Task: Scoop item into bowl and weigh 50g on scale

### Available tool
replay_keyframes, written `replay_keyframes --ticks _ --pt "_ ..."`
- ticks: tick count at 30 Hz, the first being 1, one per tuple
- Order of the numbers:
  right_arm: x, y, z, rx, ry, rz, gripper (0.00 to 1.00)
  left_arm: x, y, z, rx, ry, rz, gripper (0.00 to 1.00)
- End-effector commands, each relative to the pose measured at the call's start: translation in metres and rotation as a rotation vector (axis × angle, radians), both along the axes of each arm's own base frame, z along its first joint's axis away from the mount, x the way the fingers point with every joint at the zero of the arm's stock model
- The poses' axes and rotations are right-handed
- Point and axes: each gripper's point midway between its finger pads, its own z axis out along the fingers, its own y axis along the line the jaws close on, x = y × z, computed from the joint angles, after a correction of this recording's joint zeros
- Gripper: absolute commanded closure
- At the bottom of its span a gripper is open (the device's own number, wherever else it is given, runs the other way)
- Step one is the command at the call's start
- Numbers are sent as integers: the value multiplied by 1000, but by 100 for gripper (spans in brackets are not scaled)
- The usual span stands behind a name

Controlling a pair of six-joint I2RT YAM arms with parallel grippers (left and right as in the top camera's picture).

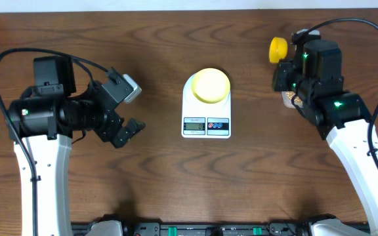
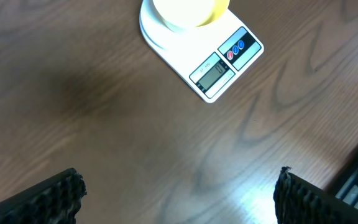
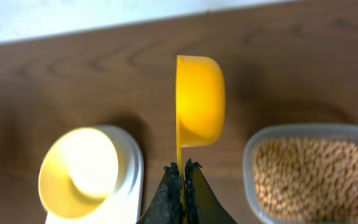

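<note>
1. Beans (image 1: 287, 98), small, round and tan-beige: overhead, only a patch of them shows at the right side of the brown wooden table (image 1: 176, 183), mostly covered by the black right arm (image 1: 320, 72).
2. Overhead: a white flat digital scale (image 1: 206, 108) sits mid-table with a small round pale-yellow bowl (image 1: 210, 86) on its round platform. The display reading is too small to make out.
3. Overhead: a bright yellow plastic scoop (image 1: 278, 49) juts out from the far end of the right arm, well apart from the scale. The holding fingers are hidden in this view.
4. Overhead: the left gripper (image 1: 134, 108) is left of the scale, pointing toward it and clear of it, fingers spread.
5. Left wrist: the two black fingertips (image 2: 48, 199) stand at opposite bottom corners, wide apart, with nothing between them but table. The scale lies ahead at the top, with its grey display (image 2: 213, 74) and its red and blue buttons (image 2: 236, 46) nearest the camera. The bowl is cut off by the top edge.
6. Right wrist: the right gripper (image 3: 183, 171) is pinched together on the thin handle of the scoop. The scoop's cup is seen edge-on, flat mouth to the left. Cannot tell what is inside it.
7. Right wrist: the beans fill a clear rounded-rectangular plastic tub (image 3: 309, 129) at lower right. The bowl on the scale is at lower left. The scoop is between the two, touching neither.
</note>
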Motion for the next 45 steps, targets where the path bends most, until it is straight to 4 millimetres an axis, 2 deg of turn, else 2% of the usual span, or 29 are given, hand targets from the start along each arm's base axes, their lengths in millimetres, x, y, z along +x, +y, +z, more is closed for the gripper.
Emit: replay_keyframes --ticks 1,4,7,16,22,27,35,45 --pt "-11 5 -7 19 52 39 99 6 -3 -2 -1 -31 -61 1" --pt "-30 2 -16 4 126 45 99 14 -2 -6 -2 -34 -61 1" --pt "-45 -2 -16 -40 150 80 99 17 -4 -10 -18 -14 -63 1" --pt "-76 -29 11 -42 120 29 99 18 -16 -16 -79 30 -89 1" --pt "-92 -44 12 -97 137 44 99 10 -34 -21 -71 53 -152 1" --pt "-92 -56 10 -130 148 12 99 3 -39 -32 -40 82 -179 1" --pt "-91 -72 10 -131 150 -40 99 0 -41 -33 -42 95 -184 1" --pt "-92 -69 10 -142 148 4 99 0 -41 -33 -41 95 -184 1"
